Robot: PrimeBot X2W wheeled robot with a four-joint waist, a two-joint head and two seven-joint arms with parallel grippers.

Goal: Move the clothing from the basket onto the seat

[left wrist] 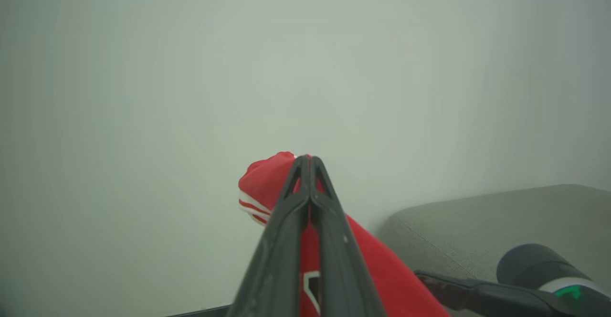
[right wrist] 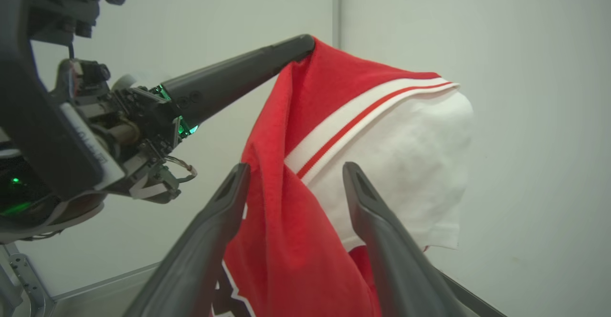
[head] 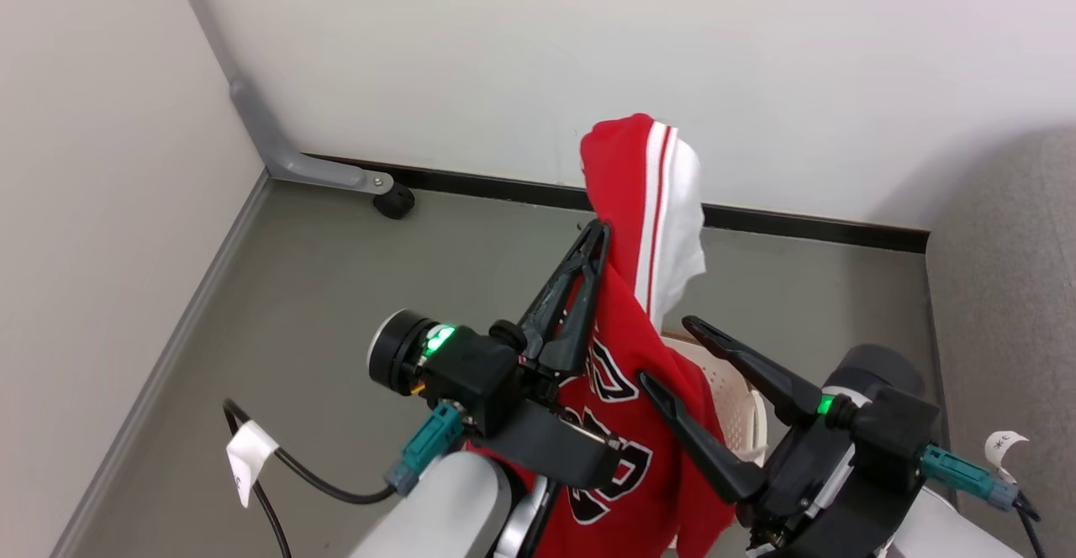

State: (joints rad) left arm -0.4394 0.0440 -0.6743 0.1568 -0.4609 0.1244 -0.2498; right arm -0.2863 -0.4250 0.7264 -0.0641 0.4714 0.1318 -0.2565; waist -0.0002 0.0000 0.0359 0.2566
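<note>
Head view: my left gripper clamped the red clothing, lettering folded unreadable; my right gripper gaped; grey floor, white walls, seat at right.

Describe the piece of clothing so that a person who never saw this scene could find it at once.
Near the corner of the white wall, left of the grey sofa, the left gripper is shut on a jersey and holds it up. Unlike the cream perforated basket that it partly hides, it is bright red, with white trim and black-and-white lettering.
</note>
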